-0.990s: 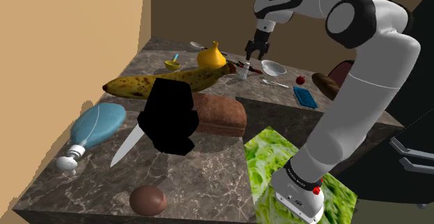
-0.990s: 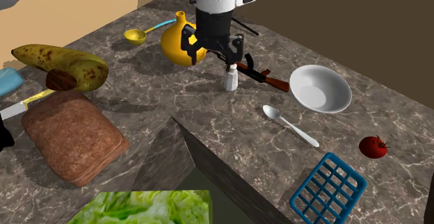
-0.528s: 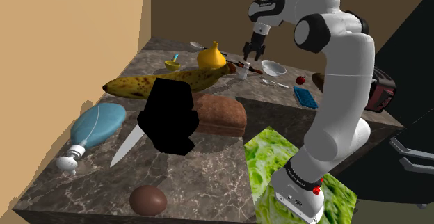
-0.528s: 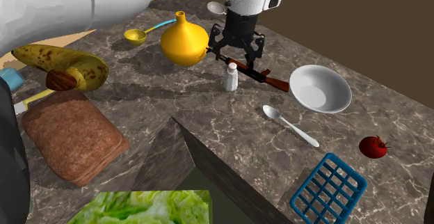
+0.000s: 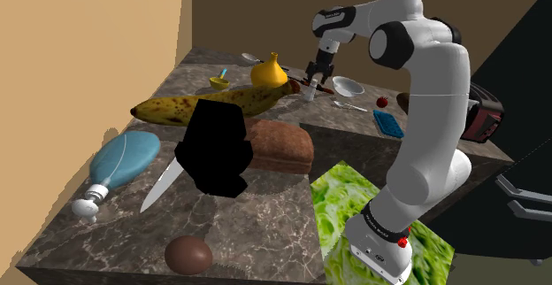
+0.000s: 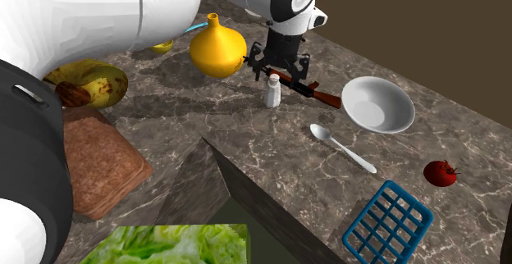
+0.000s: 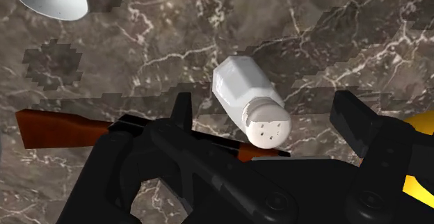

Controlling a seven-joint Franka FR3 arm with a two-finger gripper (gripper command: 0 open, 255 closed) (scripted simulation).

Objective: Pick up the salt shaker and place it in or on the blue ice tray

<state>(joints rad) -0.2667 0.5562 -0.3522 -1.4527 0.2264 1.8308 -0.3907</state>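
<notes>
A small white salt shaker (image 6: 272, 93) with a holed cap stands upright on the dark marble counter (image 6: 246, 152), beside a toy rifle (image 6: 310, 90). My black gripper (image 6: 280, 66) hangs open just above and slightly behind it, touching nothing. In the wrist view the shaker (image 7: 243, 101) lies below, in line with the gap between the spread fingers (image 7: 182, 111) of the gripper (image 7: 263, 104). The blue ice tray (image 6: 387, 221) lies flat near the counter's front right in the second exterior view. The shoulder view has the gripper (image 5: 316, 73) over the shaker (image 5: 310, 91), with the tray (image 5: 387, 123) further right.
Close to the shaker are a yellow gourd (image 6: 217, 51), a white bowl (image 6: 377, 104), a spoon (image 6: 342, 147) and a tomato (image 6: 441, 173). A banana (image 5: 212, 104), a bread loaf (image 5: 279, 146), a knife (image 5: 164, 186) and a blue bottle (image 5: 119, 164) lie nearer the shoulder camera.
The gripper shifted from right over the shaker toward the rifle, then sank a little, staying open. The arm's elbow swung toward the shoulder view's left. The shaker has not moved.
</notes>
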